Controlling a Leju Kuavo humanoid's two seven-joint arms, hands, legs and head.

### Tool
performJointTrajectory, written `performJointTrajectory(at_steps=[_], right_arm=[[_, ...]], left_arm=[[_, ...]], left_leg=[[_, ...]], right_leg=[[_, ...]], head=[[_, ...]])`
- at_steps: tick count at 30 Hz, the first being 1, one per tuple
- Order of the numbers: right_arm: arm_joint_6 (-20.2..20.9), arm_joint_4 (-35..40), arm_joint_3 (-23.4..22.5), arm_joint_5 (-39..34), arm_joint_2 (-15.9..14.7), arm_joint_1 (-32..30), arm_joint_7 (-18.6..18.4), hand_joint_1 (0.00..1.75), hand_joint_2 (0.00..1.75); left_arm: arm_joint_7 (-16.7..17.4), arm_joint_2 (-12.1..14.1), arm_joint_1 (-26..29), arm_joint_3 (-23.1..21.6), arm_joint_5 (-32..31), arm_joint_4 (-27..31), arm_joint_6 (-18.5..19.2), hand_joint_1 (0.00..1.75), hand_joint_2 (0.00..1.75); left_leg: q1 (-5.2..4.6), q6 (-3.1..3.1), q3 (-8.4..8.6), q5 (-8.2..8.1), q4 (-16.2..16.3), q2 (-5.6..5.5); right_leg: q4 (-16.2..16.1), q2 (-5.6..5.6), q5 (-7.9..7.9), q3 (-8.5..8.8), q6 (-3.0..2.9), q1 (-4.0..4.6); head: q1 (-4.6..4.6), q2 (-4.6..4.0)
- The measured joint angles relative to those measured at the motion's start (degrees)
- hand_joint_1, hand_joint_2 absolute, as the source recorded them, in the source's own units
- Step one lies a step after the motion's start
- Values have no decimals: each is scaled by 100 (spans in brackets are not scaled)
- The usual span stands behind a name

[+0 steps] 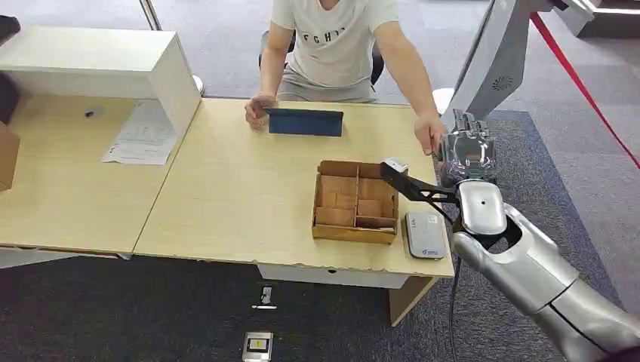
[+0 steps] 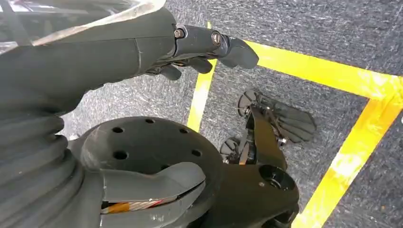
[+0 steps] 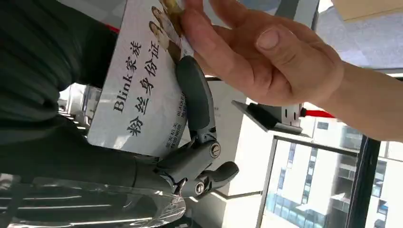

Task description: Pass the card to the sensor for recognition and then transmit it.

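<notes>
Light wood table (image 1: 226,196), 2 tops butted side by side. On right top: brown cardboard divider box (image 1: 355,201) nr front-right; grey card reader (image 1: 425,234) just right of box, at front edge; dark blue tablet (image 1: 305,121) at far edge, person's hand (image 1: 259,109) on its left end. On left top: paper sheet (image 1: 143,134); white shelf unit (image 1: 98,59) at back.

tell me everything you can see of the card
The card is a flat white ID-style card with black print, "Blink" plus Chinese characters, and small portrait photos at one end. The right hand holds it, a dark finger lying across its face. A person's hand grips the photo end.
</notes>
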State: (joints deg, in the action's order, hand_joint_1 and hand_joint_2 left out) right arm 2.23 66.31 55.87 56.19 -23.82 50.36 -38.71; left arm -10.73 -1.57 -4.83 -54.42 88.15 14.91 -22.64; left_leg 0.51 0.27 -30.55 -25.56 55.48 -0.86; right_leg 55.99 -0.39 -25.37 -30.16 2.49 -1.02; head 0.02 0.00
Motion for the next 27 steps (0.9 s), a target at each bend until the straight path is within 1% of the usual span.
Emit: performJointTrajectory(at_steps=[4, 5, 6, 7, 9, 13, 16, 18, 20, 24, 26, 27], right_arm=[[-79, -68, 0, 22, 68, 0, 92, 175, 175], [-87, -94, 0, 28, 94, 1, 114, 126, 175], [-96, -114, 0, 44, 118, 1, 133, 126, 175], [-113, -131, 0, 67, 152, 1, 181, 0, 0], [-214, -201, 9, 133, 227, 8, 308, 0, 0], [-179, -380, 33, 144, 387, 48, 455, 0, 0], [-195, -516, 66, 89, 516, 106, 465, 0, 0], [-284, -594, 66, -6, 581, 137, 476, 0, 0], [-529, -616, 57, -138, 599, 141, 476, 0, 0], [-1219, -619, -65, -482, 575, 128, 542, 0, 0], [-1419, -555, -147, -689, 529, 97, 652, 0, 0], [-1447, -483, -187, -844, 478, 69, 743, 0, 0]], left_arm=[[39, -30, -1, 0, 37, 0, -83, 0, 175], [52, -39, -3, 0, 64, -2, -112, 0, 175], [77, -50, -4, 0, 81, -2, -147, 0, 175], [92, -57, -5, 0, 94, -4, -185, 0, 175], [127, -85, -6, 4, 122, -4, -266, 0, 175], [170, -122, -16, 22, 184, -7, -406, 0, 175], [170, -151, -14, 57, 188, -7, -479, 0, 175], [170, -168, -13, 101, 188, -7, -511, 0, 175], [170, -184, -6, 142, 188, -7, -522, 0, 175], [122, -205, 1, 201, 188, -7, -529, 0, 175], [96, -210, 7, 232, 186, -7, -505, 0, 175], [85, -210, 12, 251, 177, -7, -476, 0, 175]], left_leg=[[0, 0, -1, 0, 0, -1], [0, 0, -1, 0, 0, -1], [0, 0, -2, 0, 0, -1], [0, 0, -2, 0, 0, -1], [0, 0, -2, 0, -1, 0], [0, 0, -2, 0, -2, -1], [0, -1, -2, 1, -1, -1], [1, 0, -1, 2, -1, -4], [1, 0, -2, 3, 0, -7], [0, 0, -1, 2, 1, -2], [0, 1, -1, 2, 2, -3], [0, 1, 1, 2, 3, -3]], right_leg=[[1, 0, 0, 0, 0, 0], [1, 0, 0, 0, 0, 0], [1, 0, 0, 0, 0, 0], [1, 0, 0, 0, 0, 0], [2, 0, 0, -1, 0, 1], [1, 0, 0, 0, 0, 1], [2, 0, 0, -1, 0, 1], [1, 0, 0, 0, 0, 1], [1, -1, 0, 0, 0, 0], [-1, 0, 0, -1, 0, -1], [-2, 0, 0, -2, 0, -1], [-3, 0, 0, -4, 0, -1]], head=[[-2, 0], [0, 0], [-4, 0], [0, 0], [-2, 0], [0, 0], [0, -2], [-2, 0], [-2, -2], [-2, 0], [-2, 0], [0, 0]])
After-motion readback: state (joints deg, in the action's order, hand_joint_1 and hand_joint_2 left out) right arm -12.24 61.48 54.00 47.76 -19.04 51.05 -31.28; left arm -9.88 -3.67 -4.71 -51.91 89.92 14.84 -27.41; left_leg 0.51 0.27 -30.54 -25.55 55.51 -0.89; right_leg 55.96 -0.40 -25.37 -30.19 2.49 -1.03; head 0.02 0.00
